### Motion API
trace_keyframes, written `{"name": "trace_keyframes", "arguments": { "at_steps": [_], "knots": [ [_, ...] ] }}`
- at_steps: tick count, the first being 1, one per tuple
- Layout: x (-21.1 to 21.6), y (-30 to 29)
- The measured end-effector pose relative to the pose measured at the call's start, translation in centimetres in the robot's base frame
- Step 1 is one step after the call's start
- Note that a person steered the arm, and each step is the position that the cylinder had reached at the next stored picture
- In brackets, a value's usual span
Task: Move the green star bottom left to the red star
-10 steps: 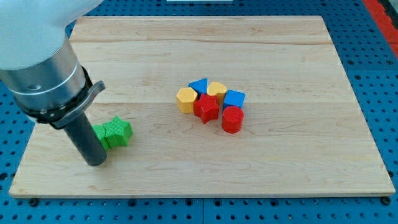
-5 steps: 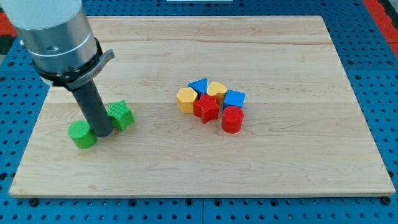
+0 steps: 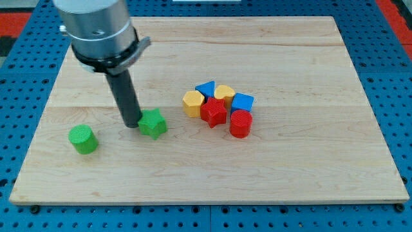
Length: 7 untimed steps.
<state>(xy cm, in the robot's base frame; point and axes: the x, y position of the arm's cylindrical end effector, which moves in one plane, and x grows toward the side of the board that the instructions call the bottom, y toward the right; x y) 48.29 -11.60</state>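
- Wooden board [image 3: 290,167] on blue pegboard bench [image 3: 393,77].
- My tip [image 3: 132,124]: bare rod, grips nothing, touches green star [image 3: 153,124] from its left.
- Red star [image 3: 214,113]: right, in the cluster, well apart.
- Green cylinder [image 3: 84,139]: left.

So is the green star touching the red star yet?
No. The green star sits apart from the red star, with my tip against its left side.
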Motion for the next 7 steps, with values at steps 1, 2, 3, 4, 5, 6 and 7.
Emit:
{"name": "trace_keyframes", "arguments": {
  "at_steps": [1,2,3,4,5,6,7],
  "knots": [
    [0.2,1.4],
    [0.4,4.4],
    [1.7,6.1],
    [3.1,6.4],
    [3.7,6.8],
    [4.2,6.9],
    [4.5,7.3]
  ]
}}
